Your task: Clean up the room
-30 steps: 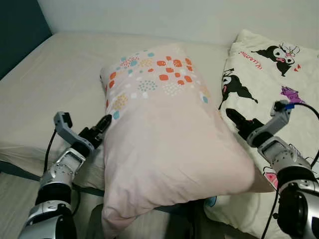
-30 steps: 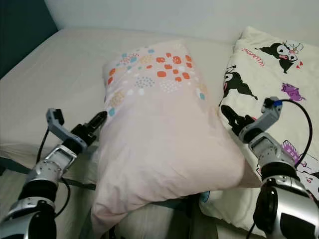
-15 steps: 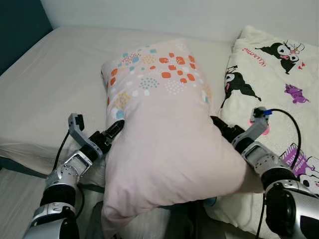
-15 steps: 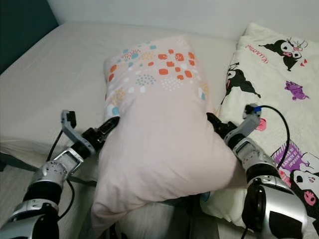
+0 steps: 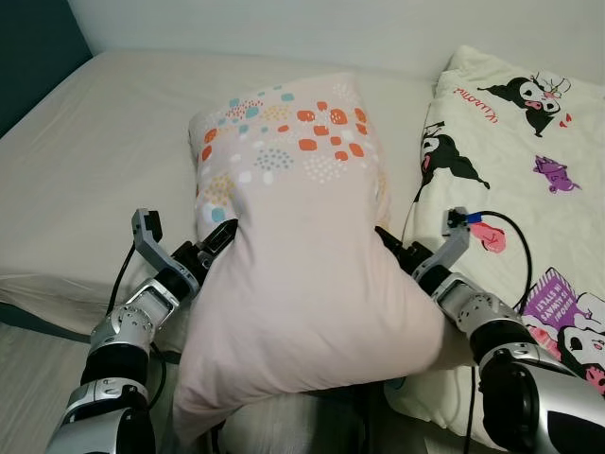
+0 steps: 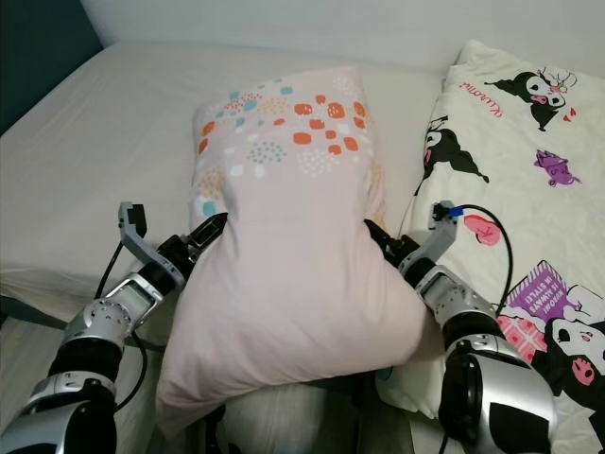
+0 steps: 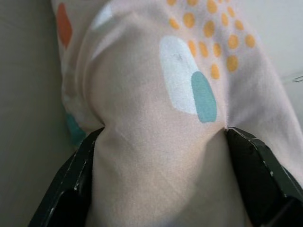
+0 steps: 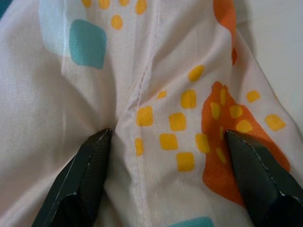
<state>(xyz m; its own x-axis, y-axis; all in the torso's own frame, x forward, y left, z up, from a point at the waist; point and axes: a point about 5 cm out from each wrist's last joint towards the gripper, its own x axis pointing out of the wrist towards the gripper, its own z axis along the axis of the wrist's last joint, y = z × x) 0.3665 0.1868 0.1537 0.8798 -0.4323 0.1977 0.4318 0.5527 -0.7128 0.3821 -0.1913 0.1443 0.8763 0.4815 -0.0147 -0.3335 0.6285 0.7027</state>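
Two claws press our pink pillow [image 5: 302,284] between them: left claw [image 5: 216,242], right claw [image 5: 389,248], fingers spread against fabric.

You have a bed [image 5: 104,142] with a beige sheet. On it lie a pale pink patterned pillow [image 5: 293,246] and, just beside it, a cream cartoon-print quilt [image 5: 529,142].

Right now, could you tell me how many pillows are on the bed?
1: the pink pillow lies at the bed's near edge, between both end effectors. Others may be hidden outside the frame.
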